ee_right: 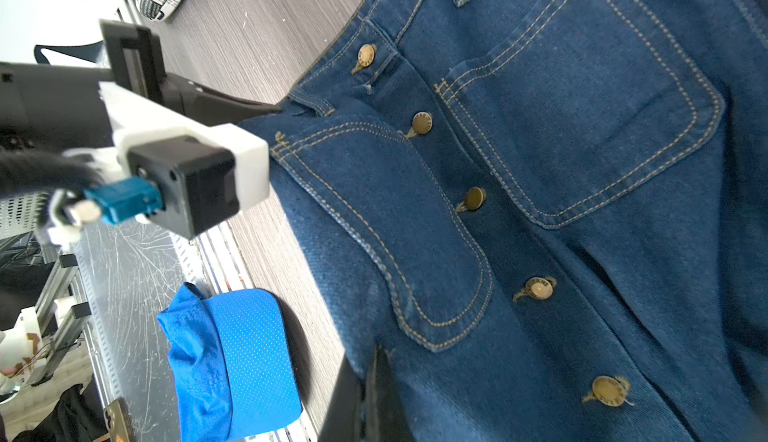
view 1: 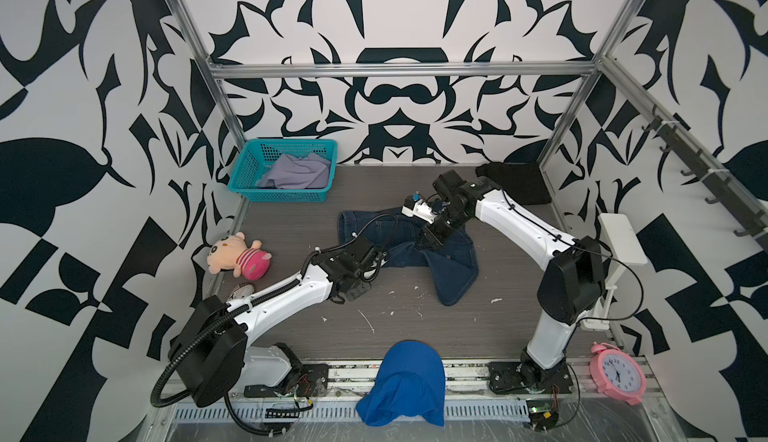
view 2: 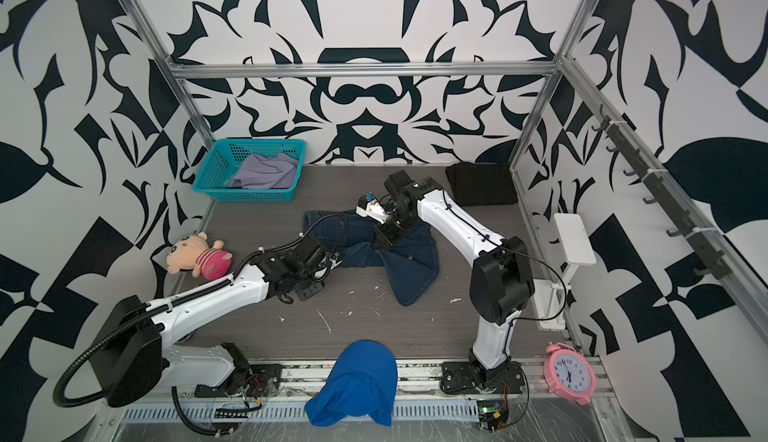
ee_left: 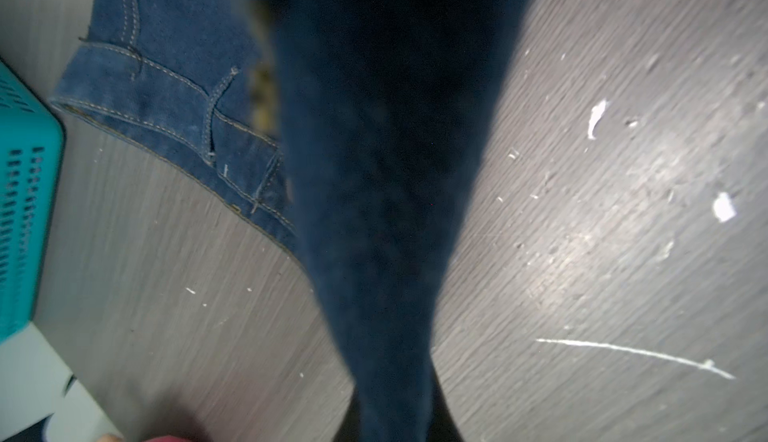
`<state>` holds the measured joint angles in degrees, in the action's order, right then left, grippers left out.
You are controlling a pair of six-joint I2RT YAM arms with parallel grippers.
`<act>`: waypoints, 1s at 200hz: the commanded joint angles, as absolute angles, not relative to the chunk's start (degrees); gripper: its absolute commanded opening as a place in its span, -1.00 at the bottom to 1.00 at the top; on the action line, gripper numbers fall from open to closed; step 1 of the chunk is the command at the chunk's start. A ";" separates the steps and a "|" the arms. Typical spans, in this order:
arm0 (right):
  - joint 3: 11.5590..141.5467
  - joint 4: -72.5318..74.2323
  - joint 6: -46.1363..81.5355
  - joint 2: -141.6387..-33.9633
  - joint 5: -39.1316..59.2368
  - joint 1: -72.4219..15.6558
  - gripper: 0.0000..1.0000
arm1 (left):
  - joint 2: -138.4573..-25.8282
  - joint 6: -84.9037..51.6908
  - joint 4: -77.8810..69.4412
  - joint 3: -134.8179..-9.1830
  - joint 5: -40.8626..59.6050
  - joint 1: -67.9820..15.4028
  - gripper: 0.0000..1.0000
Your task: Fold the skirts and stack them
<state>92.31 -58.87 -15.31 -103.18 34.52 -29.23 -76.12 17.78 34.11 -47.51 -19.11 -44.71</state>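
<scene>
The dark blue denim skirt (view 1: pixel 449 261) lies crumpled mid-table, with its buttons and pockets (ee_right: pixel 561 136) showing in the right wrist view. My left gripper (view 1: pixel 384 258) is shut on a bunched fold of it (ee_left: pixel 374 211) at its near-left edge. Just to the right, my right gripper (view 1: pixel 420 246) is shut on the same skirt, the cloth pinched at the fingertips (ee_right: pixel 370 398). The black skirt (view 1: pixel 515 182) lies folded at the back right corner. In the basket at the back left sits the lavender-grey skirt (view 1: pixel 297 174), loosely heaped.
The teal basket (view 1: pixel 286 197) stands at the back left. A plush toy (view 1: pixel 239 255) lies at the left edge. A bright blue cap lies on the front rail. A pink clock (view 1: pixel 619 373) and a white stand (view 1: pixel 621 238) sit on the right.
</scene>
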 commanded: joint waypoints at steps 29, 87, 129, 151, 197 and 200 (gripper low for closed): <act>87.08 -51.99 -8.96 -95.22 26.09 -30.09 -0.22 | -76.10 15.02 35.08 -48.89 -22.65 -44.79 -1.00; 52.82 -29.94 13.04 -63.93 -4.04 -40.25 1.00 | -75.63 13.36 35.42 -49.71 -26.09 -44.57 -1.00; 38.89 -31.00 23.79 -57.17 -22.99 -62.50 0.99 | -75.81 12.66 35.81 -51.57 -25.79 -42.45 -1.00; 35.48 -33.00 35.80 -58.10 -37.21 -71.41 1.00 | -74.74 12.39 35.56 -51.79 -24.92 -42.45 -1.00; 32.52 -33.48 44.54 -66.59 -40.16 -71.80 1.00 | -73.61 11.97 36.90 -51.67 -24.23 -42.45 -1.00; 32.52 -33.55 44.62 -67.08 -39.65 -71.54 1.00 | -73.49 11.89 37.09 -51.74 -24.25 -42.45 -1.00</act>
<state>32.49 -32.32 35.99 -64.20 -32.97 -71.88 -75.18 13.23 34.79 -50.35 -24.45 -42.63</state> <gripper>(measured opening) 0.997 0.082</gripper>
